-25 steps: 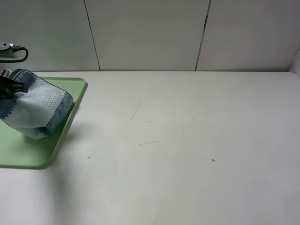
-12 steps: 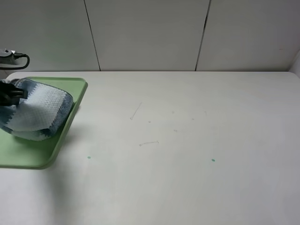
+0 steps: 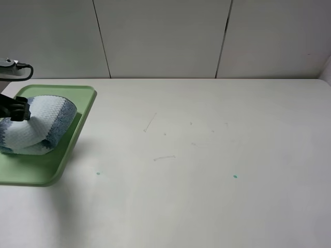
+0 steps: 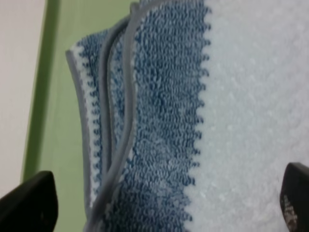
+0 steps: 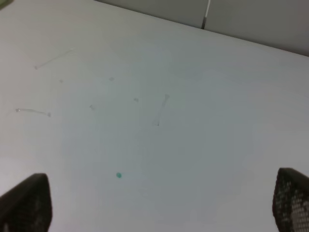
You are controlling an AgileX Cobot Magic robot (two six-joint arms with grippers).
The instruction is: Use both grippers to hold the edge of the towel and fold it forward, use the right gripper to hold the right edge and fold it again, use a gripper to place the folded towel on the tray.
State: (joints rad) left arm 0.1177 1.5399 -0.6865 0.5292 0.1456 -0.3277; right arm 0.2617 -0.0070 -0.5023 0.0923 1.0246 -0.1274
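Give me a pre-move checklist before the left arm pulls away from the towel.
1. Towel on the tray: ok, it sits inside the rim, though bunched up.
2. Towel folded: ok, stacked hems show in the left wrist view.
3. Left tool released: ok, both fingers stand wide apart over the cloth.
4. Cloth clear of the left fingers: cannot tell, the tips are at the frame edge.
5. Right tool empty: ok, open over the bare table.
6. Tray fully on the table: cannot tell, its left part is cut off.
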